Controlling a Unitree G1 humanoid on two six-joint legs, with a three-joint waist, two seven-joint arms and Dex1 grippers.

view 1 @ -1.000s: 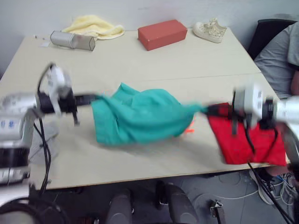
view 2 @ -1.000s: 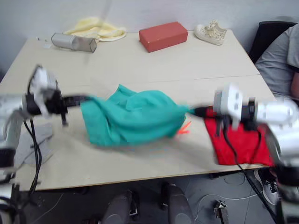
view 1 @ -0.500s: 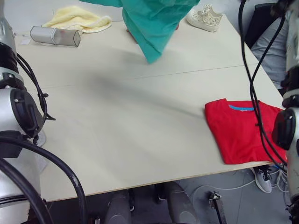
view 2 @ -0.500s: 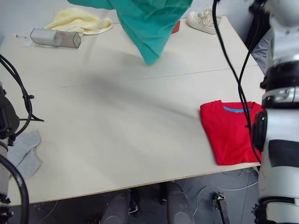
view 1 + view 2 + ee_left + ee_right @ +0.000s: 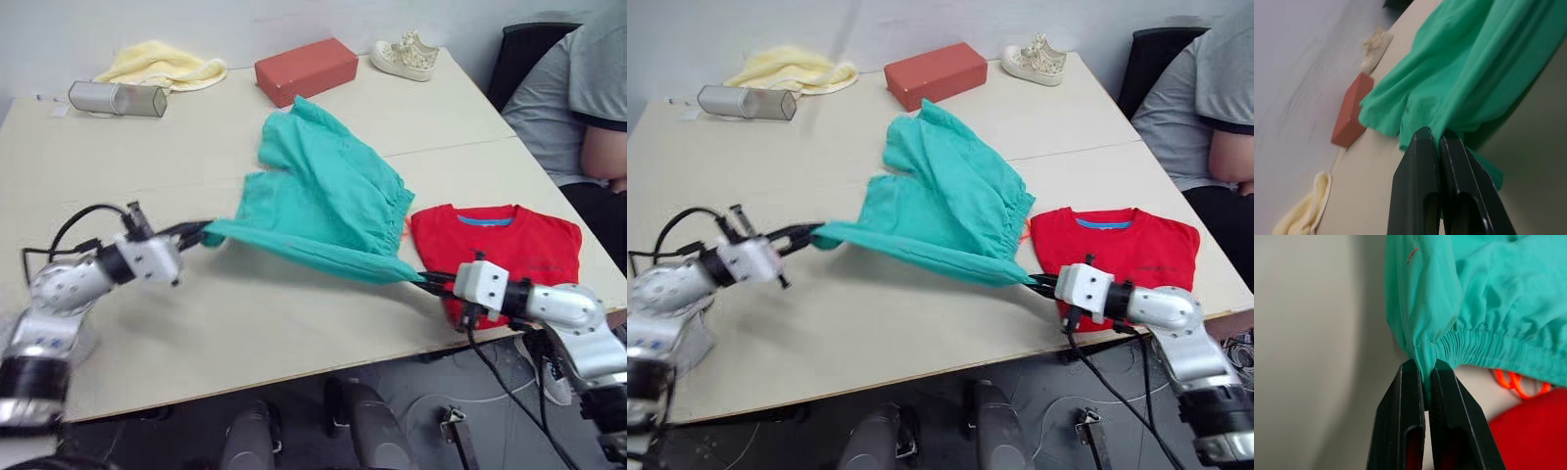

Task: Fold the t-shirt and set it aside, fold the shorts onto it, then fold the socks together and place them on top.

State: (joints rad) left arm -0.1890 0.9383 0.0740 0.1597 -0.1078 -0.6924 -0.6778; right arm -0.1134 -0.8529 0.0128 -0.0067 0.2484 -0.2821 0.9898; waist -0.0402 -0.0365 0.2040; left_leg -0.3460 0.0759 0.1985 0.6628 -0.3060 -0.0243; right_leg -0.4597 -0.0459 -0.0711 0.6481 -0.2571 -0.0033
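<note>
Both grippers clamped on the teal green soft fabric shorts point(image 5: 328, 201): left gripper point(image 5: 199, 234) pinches one corner, right gripper point(image 5: 423, 282) pinches the elastic waistband edge w/ fingers closed tight. Shorts hang stretched between them, far part draped on the pale wooden surface point(image 5: 245, 323). Folded bright red cotton t-shirt point(image 5: 495, 250) lies at the surface's right edge, just beside the right gripper.

Advice: you keep tension even, lay the shorts flat before folding, and watch the neon orange drawstring point(image 5: 1511, 382).

Containers: red rectangular box point(image 5: 306, 70) at rear, closed, contents not visible.
</note>
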